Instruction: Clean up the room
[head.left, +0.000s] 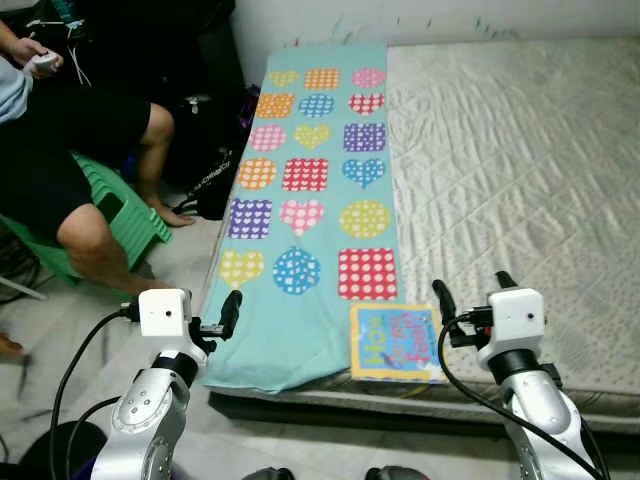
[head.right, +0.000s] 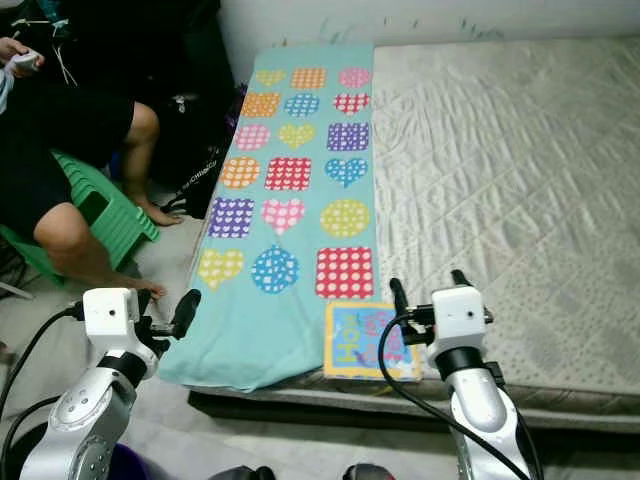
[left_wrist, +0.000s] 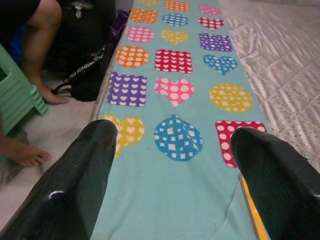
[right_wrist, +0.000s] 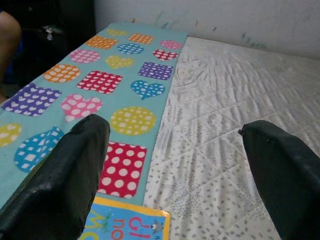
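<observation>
A teal blanket (head.left: 310, 200) printed with colourful hearts, circles and squares lies lengthwise along the left side of a grey quilted mattress (head.left: 520, 170). A children's book (head.left: 395, 342) with a yellow border rests flat at the mattress's near edge, partly on the blanket's corner. My left gripper (head.left: 222, 318) hovers open by the blanket's near left corner, at the bed's edge. My right gripper (head.left: 474, 292) is open above the mattress, just right of the book. In the right wrist view the book (right_wrist: 125, 222) lies low between the fingers (right_wrist: 60, 180).
A person (head.left: 60, 150) sits on a green plastic stool (head.left: 120, 210) to the left, bare feet on the floor, holding a small device. A black bag (head.left: 215, 170) leans between the stool and the bed. A white wall runs behind the mattress.
</observation>
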